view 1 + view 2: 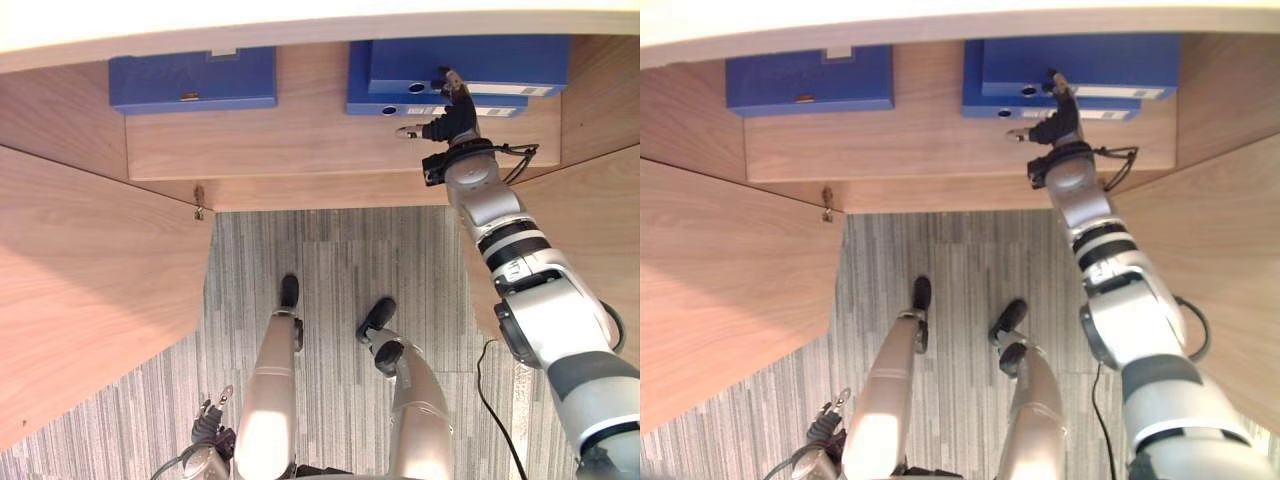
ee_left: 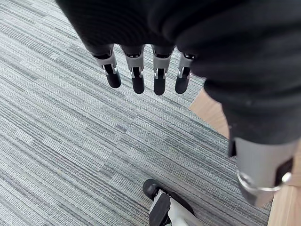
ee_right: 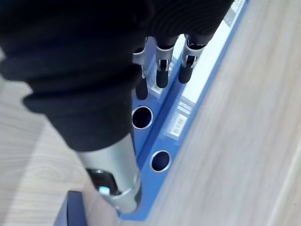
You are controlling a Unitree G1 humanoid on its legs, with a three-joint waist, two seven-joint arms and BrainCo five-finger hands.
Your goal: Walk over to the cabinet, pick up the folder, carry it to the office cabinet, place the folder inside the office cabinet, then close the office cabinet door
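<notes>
Two blue folders lie stacked at the right of the wooden cabinet shelf (image 1: 300,145), the top folder (image 1: 480,62) on a lower folder (image 1: 362,92). My right hand (image 1: 455,112) reaches up to their spines. In the right wrist view its straight fingers (image 3: 162,70) rest against the top folder (image 3: 151,104) above its round finger hole, with the lower folder (image 3: 167,146) beside it; nothing is gripped. A third blue folder (image 1: 190,78) lies alone at the shelf's left. My left hand (image 1: 210,425) hangs low by my side, fingers (image 2: 137,75) straight over the carpet.
The cabinet's left door (image 1: 90,290) and right door (image 1: 600,220) both stand open towards me, flanking the grey striped carpet (image 1: 320,260). A cream top panel (image 1: 300,30) overhangs the shelf. Bare wood lies between the two folder piles.
</notes>
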